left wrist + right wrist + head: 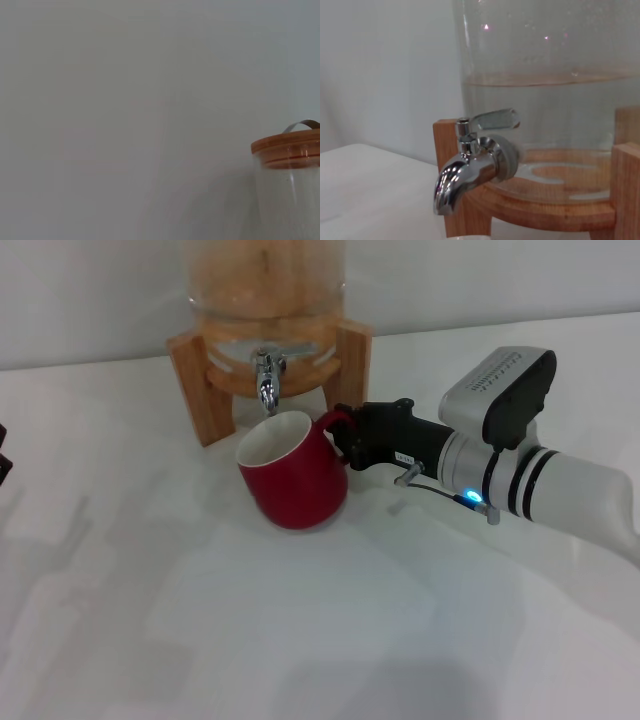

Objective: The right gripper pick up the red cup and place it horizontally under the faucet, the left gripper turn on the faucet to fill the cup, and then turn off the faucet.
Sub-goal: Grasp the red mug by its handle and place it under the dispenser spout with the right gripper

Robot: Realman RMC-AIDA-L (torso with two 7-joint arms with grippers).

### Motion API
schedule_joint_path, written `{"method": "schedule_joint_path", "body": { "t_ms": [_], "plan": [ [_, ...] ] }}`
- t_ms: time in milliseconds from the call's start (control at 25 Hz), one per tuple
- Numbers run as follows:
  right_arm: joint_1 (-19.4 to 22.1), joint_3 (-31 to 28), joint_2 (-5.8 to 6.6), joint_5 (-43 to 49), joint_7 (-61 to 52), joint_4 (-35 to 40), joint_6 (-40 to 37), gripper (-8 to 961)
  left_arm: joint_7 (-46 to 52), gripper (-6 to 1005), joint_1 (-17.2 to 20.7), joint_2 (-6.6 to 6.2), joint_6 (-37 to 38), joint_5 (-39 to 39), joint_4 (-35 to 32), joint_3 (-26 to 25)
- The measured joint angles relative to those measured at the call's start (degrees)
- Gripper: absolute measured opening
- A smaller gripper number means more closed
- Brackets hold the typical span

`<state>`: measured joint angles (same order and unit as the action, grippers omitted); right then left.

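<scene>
The red cup (296,480) is tilted, its off-white mouth facing up and towards the faucet (266,378), just below the spout. My right gripper (342,436) comes in from the right and is shut on the cup's small loop handle. In the right wrist view the chrome faucet (470,167) is close, with its lever (494,120) level and no water running from the spout. Only a black sliver of my left gripper (3,458) shows at the left edge of the head view, far from the faucet.
The clear dispenser (268,290) stands on a wooden stand (195,375) at the back of the white table (300,640). Liquid shows inside it (550,115). The left wrist view shows its wooden lid (287,147) against a plain wall.
</scene>
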<state>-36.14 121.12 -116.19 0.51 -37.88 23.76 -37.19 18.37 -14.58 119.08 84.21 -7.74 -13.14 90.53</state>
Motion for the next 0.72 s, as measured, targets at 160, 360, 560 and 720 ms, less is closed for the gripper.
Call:
{"method": "schedule_joint_path", "body": {
  "t_ms": [160,360,560,720],
  "plan": [
    [-0.07,0.13,0.00,-0.23,0.00,0.47,0.00,141,0.00,831,0.00,0.01,0.00,-0.29,-0.18,0.00],
    [-0.70,-0.03,0.00,-0.94,0.04,0.11,0.28,139,0.00,831,-0.06,0.02,0.00,-0.82,-0.37,0.00],
    [-0.77,-0.38,0.00,-1.29,0.18,-0.01,0.38,138,0.00,830,-0.21,0.01,-0.01,-0.95,-0.40,0.00],
    [-0.66,0.07,0.00,-3.55,2.06,-0.15,0.49,137,0.00,830,-0.32,0.01,-0.06,-1.42,-0.40,0.00]
  ]
}}
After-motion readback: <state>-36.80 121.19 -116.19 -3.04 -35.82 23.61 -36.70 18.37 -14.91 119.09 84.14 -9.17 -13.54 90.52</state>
